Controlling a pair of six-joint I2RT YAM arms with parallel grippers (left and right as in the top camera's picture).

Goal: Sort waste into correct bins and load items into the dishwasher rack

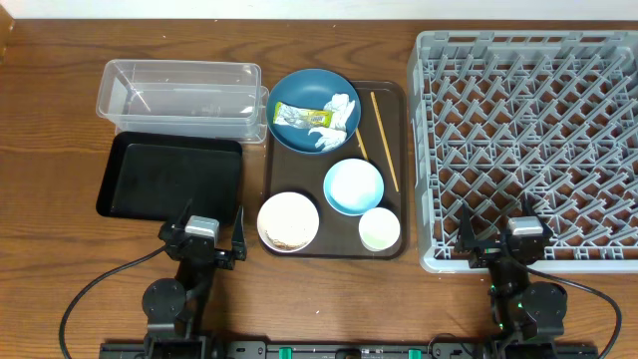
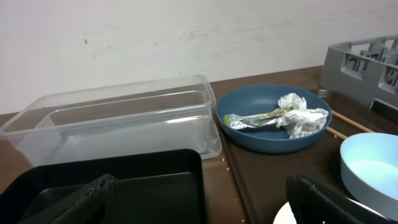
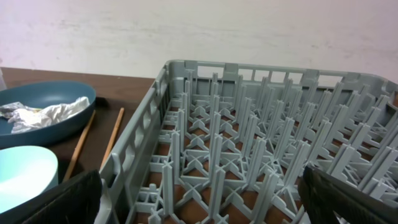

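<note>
A dark blue plate (image 1: 299,90) holds a yellow wrapper (image 1: 299,118) and white tissue (image 1: 337,112); both also show in the left wrist view (image 2: 261,119). Below it are a light blue bowl (image 1: 353,186), a white bowl (image 1: 288,221) with brown food residue, a white cup (image 1: 379,229) and chopsticks (image 1: 384,140). A clear box (image 1: 179,95) and a black tray (image 1: 169,175) lie left. The grey rack (image 1: 528,140) is right. My left gripper (image 1: 202,241) (image 2: 199,199) is open near the black tray. My right gripper (image 1: 510,244) (image 3: 202,199) is open at the rack's front edge.
The dishes sit on a brown serving tray (image 1: 399,130) between the bins and the rack. The rack's tines stand close in front of my right gripper. A white wall runs behind the table.
</note>
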